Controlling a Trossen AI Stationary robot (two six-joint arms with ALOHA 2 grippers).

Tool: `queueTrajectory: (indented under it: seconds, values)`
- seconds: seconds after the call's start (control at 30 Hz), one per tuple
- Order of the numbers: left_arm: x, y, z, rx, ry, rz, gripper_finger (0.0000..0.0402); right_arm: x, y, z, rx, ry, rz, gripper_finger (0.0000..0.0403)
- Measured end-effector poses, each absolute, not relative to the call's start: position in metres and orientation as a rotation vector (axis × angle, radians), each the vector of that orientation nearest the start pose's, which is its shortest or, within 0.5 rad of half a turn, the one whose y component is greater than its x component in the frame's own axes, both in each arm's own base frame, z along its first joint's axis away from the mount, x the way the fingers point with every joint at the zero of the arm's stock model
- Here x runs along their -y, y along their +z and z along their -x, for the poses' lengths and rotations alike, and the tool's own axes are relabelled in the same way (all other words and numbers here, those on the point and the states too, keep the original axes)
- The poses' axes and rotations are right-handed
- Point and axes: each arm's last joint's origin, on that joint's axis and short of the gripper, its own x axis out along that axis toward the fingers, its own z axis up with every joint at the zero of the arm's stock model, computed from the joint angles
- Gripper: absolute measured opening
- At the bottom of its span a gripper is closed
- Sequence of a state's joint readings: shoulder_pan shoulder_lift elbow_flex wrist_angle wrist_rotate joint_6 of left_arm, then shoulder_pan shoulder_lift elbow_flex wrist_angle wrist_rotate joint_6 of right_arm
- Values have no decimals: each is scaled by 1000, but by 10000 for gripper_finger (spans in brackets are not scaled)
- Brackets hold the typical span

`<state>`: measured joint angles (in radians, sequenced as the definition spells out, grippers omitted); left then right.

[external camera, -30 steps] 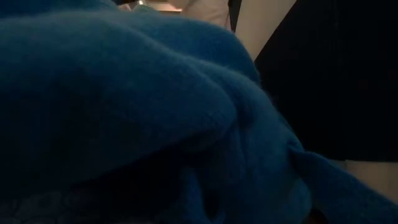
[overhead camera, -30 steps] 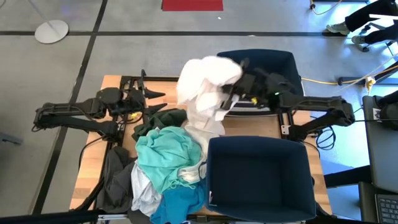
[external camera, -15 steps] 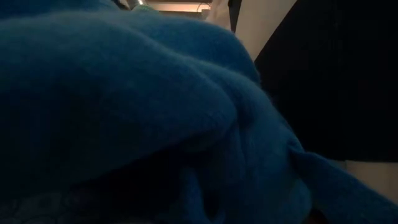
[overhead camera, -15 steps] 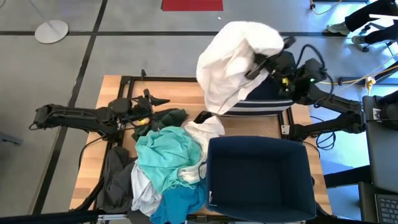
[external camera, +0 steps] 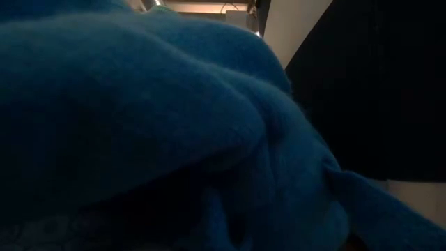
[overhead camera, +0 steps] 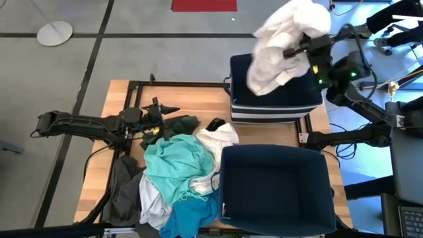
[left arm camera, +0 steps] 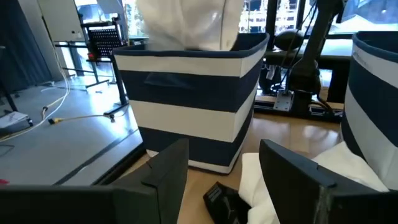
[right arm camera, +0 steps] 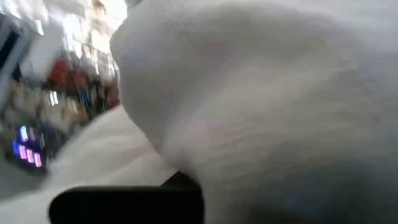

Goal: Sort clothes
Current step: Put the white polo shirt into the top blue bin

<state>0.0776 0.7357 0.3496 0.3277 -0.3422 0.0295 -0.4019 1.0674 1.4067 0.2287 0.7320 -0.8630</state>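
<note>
White garment (overhead camera: 284,46), bunched and hanging from the right claw (overhead camera: 299,51), which is clamped shut on it above the far striped bin (overhead camera: 274,109); in the left wrist view the cloth (left arm camera: 186,25) dips past that bin's rim (left arm camera: 186,81), and in the right wrist view white fabric (right arm camera: 267,99) fills nearly the whole field. The remaining clothes form one heap at the bench's near middle: a turquoise piece (overhead camera: 175,165) on top, a teal blue one (overhead camera: 188,215) at the near edge, which also blocks the low view (external camera: 139,125), a white piece (overhead camera: 215,140) beside the near bin, a dark green piece (overhead camera: 175,125) at the far side of the heap, and a charcoal grey piece (overhead camera: 122,188) draped over the left near edge. Two navy bins are present: the striped one at the far right corner, and a second bin (overhead camera: 274,192) at the near right corner, its left wall against the heap. Bare bench (overhead camera: 192,99) lies along the far left. The left claw (overhead camera: 165,109) hovers well above that bare strip, fingers (left arm camera: 161,174) apart and holding nothing, just beside the dark green piece.
</note>
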Motion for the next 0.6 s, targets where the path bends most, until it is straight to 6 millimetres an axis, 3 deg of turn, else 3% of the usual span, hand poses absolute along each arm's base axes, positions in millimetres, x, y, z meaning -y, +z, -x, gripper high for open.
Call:
queueTrajectory:
  seconds: [0.27,0.6]
  values:
    - [-23,238,-167,-66,419,-35,186,94,494,-164,-175,-1230,515,28]
    - [-23,239,-167,-57,419,-33,186,111,449,-159,-424,-1130,247,28]
